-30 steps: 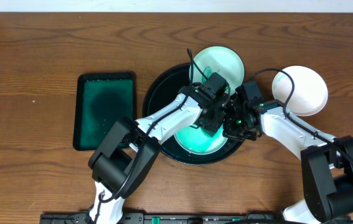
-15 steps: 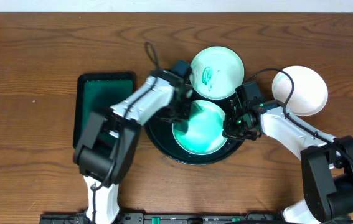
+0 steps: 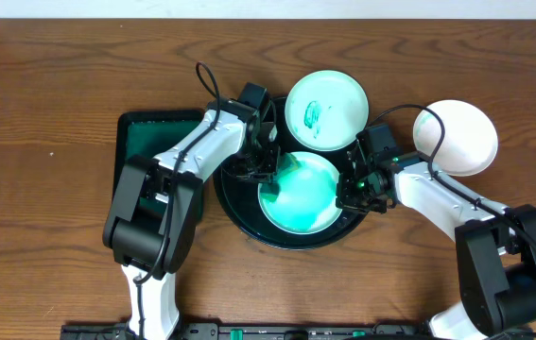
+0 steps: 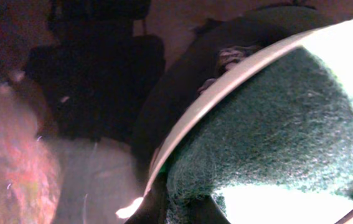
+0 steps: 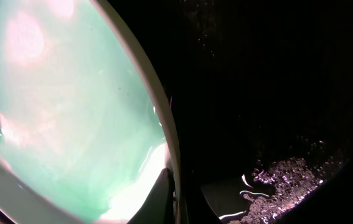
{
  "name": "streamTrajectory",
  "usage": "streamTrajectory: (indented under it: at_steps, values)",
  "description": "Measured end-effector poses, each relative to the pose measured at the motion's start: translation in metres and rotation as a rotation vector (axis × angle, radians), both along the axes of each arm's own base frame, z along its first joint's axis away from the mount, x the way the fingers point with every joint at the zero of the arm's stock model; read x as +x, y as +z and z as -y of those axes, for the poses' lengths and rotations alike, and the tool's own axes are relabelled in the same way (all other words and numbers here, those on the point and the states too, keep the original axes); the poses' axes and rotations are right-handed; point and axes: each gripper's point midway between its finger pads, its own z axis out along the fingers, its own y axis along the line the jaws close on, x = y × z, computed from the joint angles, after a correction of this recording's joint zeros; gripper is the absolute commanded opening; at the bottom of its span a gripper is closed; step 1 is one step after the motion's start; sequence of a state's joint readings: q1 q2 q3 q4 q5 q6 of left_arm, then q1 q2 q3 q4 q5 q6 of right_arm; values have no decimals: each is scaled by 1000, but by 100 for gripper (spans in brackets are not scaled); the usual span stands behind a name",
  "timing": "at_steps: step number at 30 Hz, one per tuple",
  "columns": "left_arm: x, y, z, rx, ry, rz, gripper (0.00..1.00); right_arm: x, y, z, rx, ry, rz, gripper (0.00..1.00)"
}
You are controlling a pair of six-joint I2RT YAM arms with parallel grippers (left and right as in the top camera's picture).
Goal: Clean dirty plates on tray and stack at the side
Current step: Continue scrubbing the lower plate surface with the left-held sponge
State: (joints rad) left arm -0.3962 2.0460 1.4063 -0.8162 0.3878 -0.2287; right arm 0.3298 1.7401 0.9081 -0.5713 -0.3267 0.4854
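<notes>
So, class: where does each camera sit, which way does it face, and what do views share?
Overhead: above the table, facing down on black tray and aqua plate; left arm and right arm show.
Left wrist: at the plate's rim, facing a green scouring pad; jaws grip it.
Right wrist: low in the tray, facing the plate's rim; jaws clamp it.
Shared: all show the aqua plate.

The table (image 3: 41, 76) is seen straight down from overhead, from well above. The left wrist view is pressed close against the aqua plate (image 3: 298, 194) and a scouring pad (image 4: 276, 124). The same plate's rim is caught closely and obliquely in the right wrist view.
</notes>
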Motion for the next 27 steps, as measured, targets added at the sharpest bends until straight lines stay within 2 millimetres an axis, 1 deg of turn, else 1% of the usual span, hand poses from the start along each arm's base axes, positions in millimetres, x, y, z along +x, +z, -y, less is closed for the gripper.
streamTrajectory:
  at_steps: [5,8,12,14,22,27]
  values:
    - [0,0,13,-28,-83,41,7,0,0,0,0,0,0,1]
    - [-2,1,32,-49,-144,82,7,0,0,0,0,0,0,1]
    - [-9,2,56,-67,-207,114,7,0,0,1,-3,-1,0,1]
    - [-12,2,64,-76,-227,122,7,0,0,1,-4,-1,0,1]
    - [-19,3,78,-145,-259,106,7,0,0,1,-4,-1,1,1]
    - [-17,2,75,-125,-258,116,7,0,0,1,-4,-1,1,1]
